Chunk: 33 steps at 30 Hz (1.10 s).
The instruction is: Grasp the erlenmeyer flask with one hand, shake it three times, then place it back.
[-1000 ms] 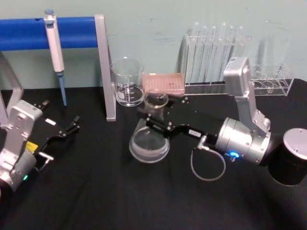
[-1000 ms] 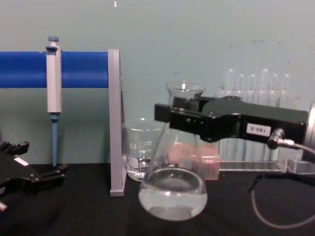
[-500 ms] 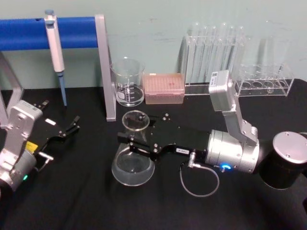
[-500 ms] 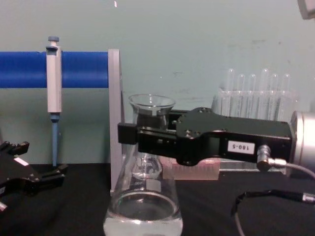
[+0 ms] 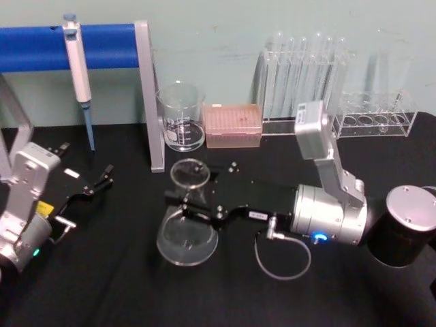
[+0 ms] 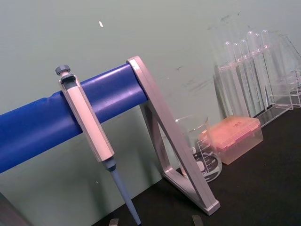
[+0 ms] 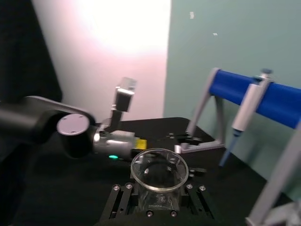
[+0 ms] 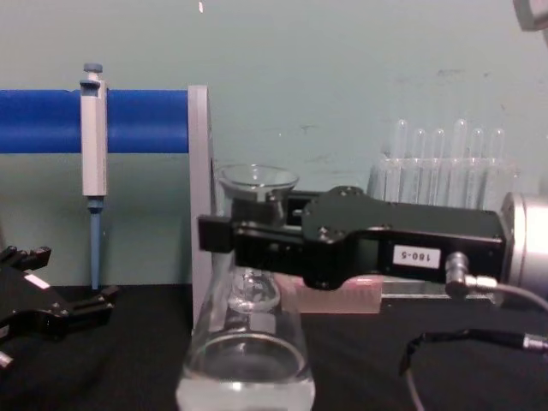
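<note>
The erlenmeyer flask [image 5: 187, 231] is clear glass with a little liquid in its wide base [image 8: 245, 377]. It is held upright at the middle of the black table. My right gripper [image 5: 189, 206], the hand with the small white numbered label, is shut on its neck just below the flared rim [image 8: 256, 179]. The right wrist view looks down on the flask's rim [image 7: 159, 169] between the jaws. Whether the base touches the table I cannot tell. My left gripper [image 5: 99, 180] rests at the far left, apart from the flask, its black fingers [image 8: 81, 306] spread open with nothing between them.
A glass beaker [image 5: 181, 116] and a pink tip box [image 5: 233, 125] stand behind the flask. Test tubes in a clear rack [image 5: 305, 75] line the back right. A pipette [image 5: 78, 68] hangs on the blue bar stand [image 5: 148, 95]. A dark cylinder [image 5: 405, 226] sits at the right.
My right gripper carried the flask from a tilted pose near the beaker toward me and leftward and brought it upright. The left arm has not moved.
</note>
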Each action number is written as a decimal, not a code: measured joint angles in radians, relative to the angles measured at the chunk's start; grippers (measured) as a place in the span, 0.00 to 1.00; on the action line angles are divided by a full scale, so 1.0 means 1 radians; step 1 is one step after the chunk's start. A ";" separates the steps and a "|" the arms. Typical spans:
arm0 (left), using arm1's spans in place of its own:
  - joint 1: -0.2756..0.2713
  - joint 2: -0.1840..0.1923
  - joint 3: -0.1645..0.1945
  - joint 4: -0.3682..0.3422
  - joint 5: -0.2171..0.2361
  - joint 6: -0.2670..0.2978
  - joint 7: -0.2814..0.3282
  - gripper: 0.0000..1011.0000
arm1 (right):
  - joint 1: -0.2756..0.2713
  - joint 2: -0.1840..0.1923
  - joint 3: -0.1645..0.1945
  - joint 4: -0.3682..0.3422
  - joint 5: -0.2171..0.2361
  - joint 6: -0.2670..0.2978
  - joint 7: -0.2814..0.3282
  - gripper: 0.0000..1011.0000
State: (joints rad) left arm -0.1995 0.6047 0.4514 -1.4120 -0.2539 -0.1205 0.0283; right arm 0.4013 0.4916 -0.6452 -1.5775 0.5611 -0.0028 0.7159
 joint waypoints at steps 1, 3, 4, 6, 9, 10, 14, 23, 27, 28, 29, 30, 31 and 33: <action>0.000 0.000 0.000 0.000 0.000 0.000 0.000 0.99 | 0.000 0.000 0.003 0.001 0.000 0.000 -0.007 0.44; 0.000 0.000 0.000 0.000 0.000 0.000 0.000 0.99 | -0.002 -0.001 0.014 0.006 0.000 -0.001 -0.030 0.44; 0.000 0.000 0.000 0.000 0.000 0.000 0.000 0.99 | -0.003 -0.002 0.018 0.008 0.000 -0.001 -0.038 0.44; 0.000 0.000 0.000 0.000 0.000 0.000 0.000 0.99 | -0.007 -0.004 0.033 0.013 -0.003 -0.002 -0.065 0.44; 0.000 0.000 0.000 0.000 0.000 0.000 0.000 0.99 | -0.013 -0.008 0.055 0.021 -0.010 -0.003 -0.106 0.44; 0.000 0.000 0.000 0.000 0.000 0.000 0.000 0.99 | -0.015 -0.009 0.061 0.023 -0.012 -0.004 -0.117 0.44; 0.000 0.000 0.000 0.000 0.000 0.000 0.000 0.99 | -0.024 -0.015 0.093 0.034 -0.026 -0.005 -0.167 0.44; 0.000 0.000 0.000 0.000 0.000 0.000 0.000 0.99 | -0.043 -0.024 0.166 0.058 -0.062 -0.006 -0.260 0.44; 0.000 0.000 0.000 0.000 0.000 0.000 0.000 0.99 | -0.048 -0.025 0.187 0.064 -0.073 -0.006 -0.283 0.44; 0.000 0.000 0.000 0.000 0.000 0.000 0.000 0.99 | -0.051 -0.025 0.197 0.067 -0.077 -0.006 -0.291 0.44; 0.000 0.000 0.000 0.000 0.000 0.000 0.000 0.99 | -0.052 -0.025 0.201 0.068 -0.079 -0.006 -0.294 0.44; 0.000 0.000 0.000 0.000 0.000 0.000 0.000 0.99 | -0.053 -0.025 0.206 0.069 -0.081 -0.006 -0.298 0.44; 0.000 0.000 0.000 0.000 0.000 0.000 0.000 0.99 | -0.056 -0.025 0.215 0.070 -0.084 -0.006 -0.305 0.44; 0.000 0.000 0.000 0.000 0.000 0.000 0.000 0.99 | -0.060 -0.024 0.228 0.071 -0.089 -0.004 -0.314 0.44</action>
State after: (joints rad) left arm -0.1995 0.6047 0.4514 -1.4120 -0.2539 -0.1205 0.0283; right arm 0.3414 0.4673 -0.4175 -1.5066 0.4720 -0.0072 0.4018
